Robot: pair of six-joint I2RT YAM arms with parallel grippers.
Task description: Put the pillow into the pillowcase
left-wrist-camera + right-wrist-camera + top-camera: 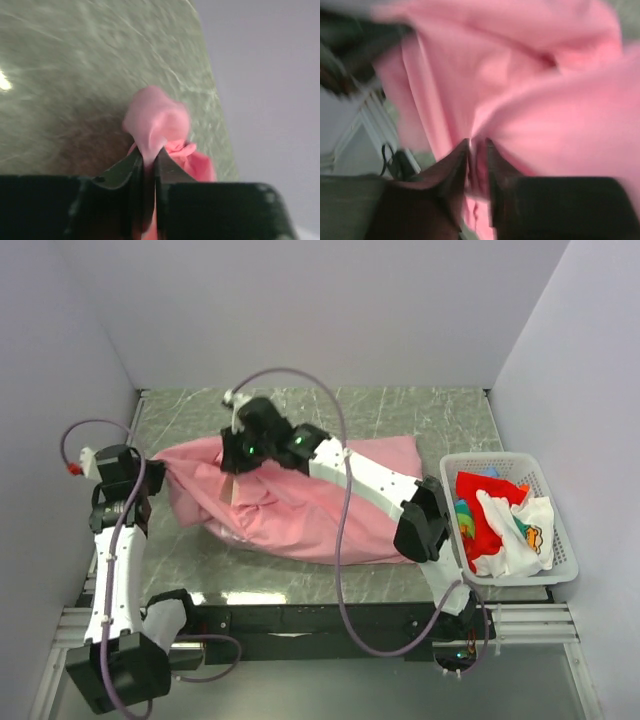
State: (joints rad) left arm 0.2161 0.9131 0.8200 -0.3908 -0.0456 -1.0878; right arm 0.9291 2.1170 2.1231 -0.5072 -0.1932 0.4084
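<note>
My left gripper (148, 159) pinches a tuft at the left end of the pillowcase (300, 510), which lies mid-table (420, 415). My right gripper (477, 146) nips a fold on its far side, fingers narrow. The pillow doesn't show; the bulge suggests it's inside, so next I'd release cleanly.

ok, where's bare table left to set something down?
Widest: the far strip of table between the pillowcase and the back wall. Also a near strip between pillowcase and front edge. Crowded: the gap to the basket, taken by the right arm; left edge by the left arm.
</note>
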